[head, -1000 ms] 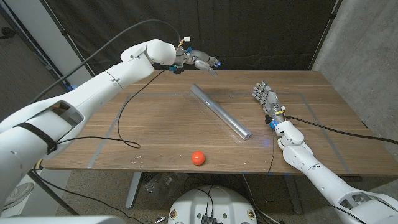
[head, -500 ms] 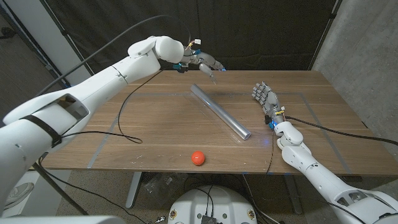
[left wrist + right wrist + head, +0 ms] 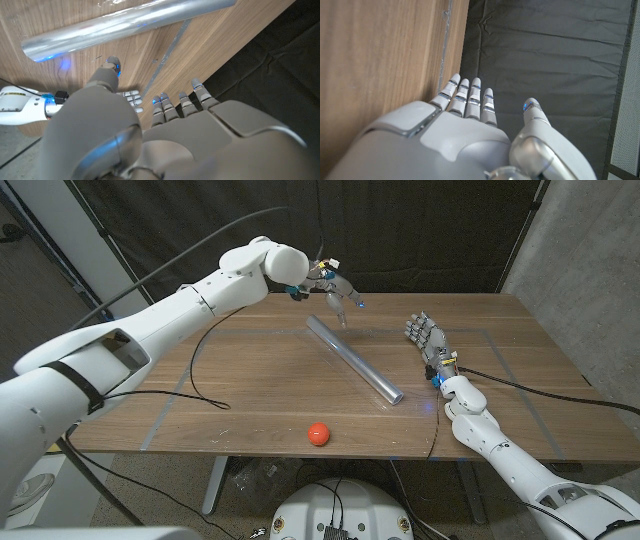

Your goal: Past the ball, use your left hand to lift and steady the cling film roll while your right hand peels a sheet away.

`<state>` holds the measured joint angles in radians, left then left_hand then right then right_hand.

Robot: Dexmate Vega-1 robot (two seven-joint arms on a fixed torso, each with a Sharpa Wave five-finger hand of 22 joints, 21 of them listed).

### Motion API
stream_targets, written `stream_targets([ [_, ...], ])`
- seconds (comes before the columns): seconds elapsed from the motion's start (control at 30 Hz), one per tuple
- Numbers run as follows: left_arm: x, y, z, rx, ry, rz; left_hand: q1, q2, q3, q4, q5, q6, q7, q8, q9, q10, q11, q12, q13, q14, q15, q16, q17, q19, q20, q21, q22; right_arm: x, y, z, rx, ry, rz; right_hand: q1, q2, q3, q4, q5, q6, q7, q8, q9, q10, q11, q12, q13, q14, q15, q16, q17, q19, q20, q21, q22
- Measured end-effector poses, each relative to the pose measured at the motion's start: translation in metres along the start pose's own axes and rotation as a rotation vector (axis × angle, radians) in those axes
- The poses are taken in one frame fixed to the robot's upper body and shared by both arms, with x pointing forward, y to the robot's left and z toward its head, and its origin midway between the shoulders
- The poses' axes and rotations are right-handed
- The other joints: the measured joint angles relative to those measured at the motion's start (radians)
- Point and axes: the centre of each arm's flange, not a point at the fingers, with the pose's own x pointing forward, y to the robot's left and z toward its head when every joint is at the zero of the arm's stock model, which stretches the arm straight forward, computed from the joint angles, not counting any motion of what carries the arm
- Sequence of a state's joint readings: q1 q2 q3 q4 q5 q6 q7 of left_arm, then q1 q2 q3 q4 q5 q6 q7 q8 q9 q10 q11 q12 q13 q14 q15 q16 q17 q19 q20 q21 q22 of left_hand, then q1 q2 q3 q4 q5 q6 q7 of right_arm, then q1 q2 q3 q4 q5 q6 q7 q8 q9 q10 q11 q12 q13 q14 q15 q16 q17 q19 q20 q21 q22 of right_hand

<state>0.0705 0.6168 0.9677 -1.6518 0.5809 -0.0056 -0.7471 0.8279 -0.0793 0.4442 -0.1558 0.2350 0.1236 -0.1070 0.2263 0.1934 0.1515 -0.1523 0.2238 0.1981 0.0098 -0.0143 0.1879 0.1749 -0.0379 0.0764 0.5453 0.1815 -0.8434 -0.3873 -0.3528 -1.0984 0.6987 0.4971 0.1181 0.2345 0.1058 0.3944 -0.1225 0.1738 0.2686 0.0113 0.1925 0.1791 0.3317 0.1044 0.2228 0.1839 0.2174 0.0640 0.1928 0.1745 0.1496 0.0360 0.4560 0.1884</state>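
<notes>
**woodgrain_fan:** Silvery cling film roll point(image 3: 354, 361) is lying flat on the wooden table point(image 3: 250, 380), running diagonally from the far middle toward the near right. Nothing is touching it. The orange ball point(image 3: 318, 433) sits near the front edge, well apart from the roll and on the robot's side of it.

**tabletop_lurker:** Where's the left hand point(image 3: 334, 288)?

**woodgrain_fan:** Up in the air above the far end of the roll, fingers pointing down toward it, spread apart and holding nothing. In the left wrist view the roll point(image 3: 125, 26) lies past the fingertips point(image 3: 113, 63) with bare wood between them (so clearly no contact).

**tabletop_lurker:** And the right one?

**woodgrain_fan:** The right hand point(image 3: 424, 333) is over by the right side of the table, near the roll's closer end but apart from it. Its fingers reach up and away from the robot, loosely apart, nothing in them. The right wrist view shows the fingers point(image 3: 470, 100) straight and side by side, thumb off to one side, with wood and a dark curtain point(image 3: 545, 55) beyond.

**tabletop_lurker:** Anything else on the table?

**woodgrain_fan:** A black cable point(image 3: 195, 380) loops across the left part of the wood, and another black cable point(image 3: 520, 385) trails off from the right wrist.
</notes>
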Motion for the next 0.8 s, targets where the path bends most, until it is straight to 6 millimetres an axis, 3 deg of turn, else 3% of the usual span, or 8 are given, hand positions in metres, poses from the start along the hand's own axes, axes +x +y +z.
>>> stream_targets([
  [0.13, 0.0, 0.0, 0.003, 0.055, 0.011, 0.001, 0.007, -0.004, -0.01, 0.004, 0.007, -0.011, -0.011, -0.006, 0.0, -0.005, -0.005, 0.0, 0.001, -0.005, -0.006, 0.0, 0.001, -0.004, -0.011, -0.008, 0.0, -0.001, 0.001, 0.0, 0.001, -0.001, 0.002, -0.004, 0.004, 0.0, 0.0, 0.0, 0.001, 0.001, 0.0, 0.0, 0.0, 0.0, 0.0, 0.0, 0.006, 0.001, 0.0, 0.0, 0.0, 0.0, 0.0, 0.0],
  [0.17, 0.0, 0.0, 0.002, 0.069, 0.016, 0.002, 0.007, -0.004, -0.013, 0.007, 0.007, -0.019, -0.014, -0.011, 0.003, -0.01, -0.009, 0.0, 0.004, -0.008, -0.013, 0.0, 0.003, -0.019, -0.015, -0.018, 0.0, -0.002, 0.001, 0.0, 0.001, -0.001, -0.002, -0.004, 0.004, 0.0, 0.0, 0.0, 0.001, 0.001, 0.0, 0.0, 0.0, 0.0, 0.0, 0.0, 0.01, 0.0, 0.0, 0.0, 0.0, 0.0, 0.0, 0.0],
  [0.3, 0.004, -0.009, 0.02, 0.142, 0.002, 0.003, 0.021, -0.008, -0.028, 0.019, 0.023, -0.058, -0.014, -0.023, 0.005, -0.031, -0.012, -0.007, 0.009, -0.007, -0.015, 0.0, 0.005, -0.123, 0.008, -0.078, 0.001, -0.003, 0.001, 0.001, 0.001, -0.002, -0.003, -0.004, 0.004, 0.0, 0.0, 0.0, 0.001, 0.001, 0.0, 0.0, 0.004, -0.004, 0.0, 0.0, 0.01, 0.0, 0.0, 0.0, 0.006, -0.006, 0.0, 0.0],
  [0.63, 0.009, -0.021, 0.035, 0.252, 0.003, 0.001, 0.036, 0.008, -0.039, 0.03, 0.033, -0.066, -0.013, -0.022, 0.013, -0.048, -0.019, -0.007, 0.018, -0.036, -0.022, 0.0, 0.009, -0.13, 0.014, -0.117, 0.003, -0.007, 0.001, 0.001, 0.001, 0.004, -0.004, -0.004, 0.004, 0.0, 0.0, 0.0, 0.001, 0.001, 0.0, 0.0, 0.008, 0.0, 0.0, 0.0, 0.019, 0.002, 0.0, 0.0, 0.013, 0.001, 0.0, 0.0],
  [0.8, 0.013, -0.028, 0.041, 0.317, 0.008, -0.011, 0.051, 0.022, -0.039, 0.03, 0.035, -0.061, -0.007, -0.015, 0.019, -0.072, 0.002, -0.007, 0.026, -0.057, -0.021, 0.0, 0.009, -0.133, 0.011, -0.117, 0.003, -0.009, 0.002, 0.001, -0.001, 0.007, -0.004, -0.004, 0.004, 0.0, 0.0, 0.0, 0.007, -0.004, 0.0, 0.005, 0.013, -0.001, 0.008, 0.0, 0.034, -0.001, 0.0, 0.0, 0.012, 0.001, 0.0, 0.0],
])
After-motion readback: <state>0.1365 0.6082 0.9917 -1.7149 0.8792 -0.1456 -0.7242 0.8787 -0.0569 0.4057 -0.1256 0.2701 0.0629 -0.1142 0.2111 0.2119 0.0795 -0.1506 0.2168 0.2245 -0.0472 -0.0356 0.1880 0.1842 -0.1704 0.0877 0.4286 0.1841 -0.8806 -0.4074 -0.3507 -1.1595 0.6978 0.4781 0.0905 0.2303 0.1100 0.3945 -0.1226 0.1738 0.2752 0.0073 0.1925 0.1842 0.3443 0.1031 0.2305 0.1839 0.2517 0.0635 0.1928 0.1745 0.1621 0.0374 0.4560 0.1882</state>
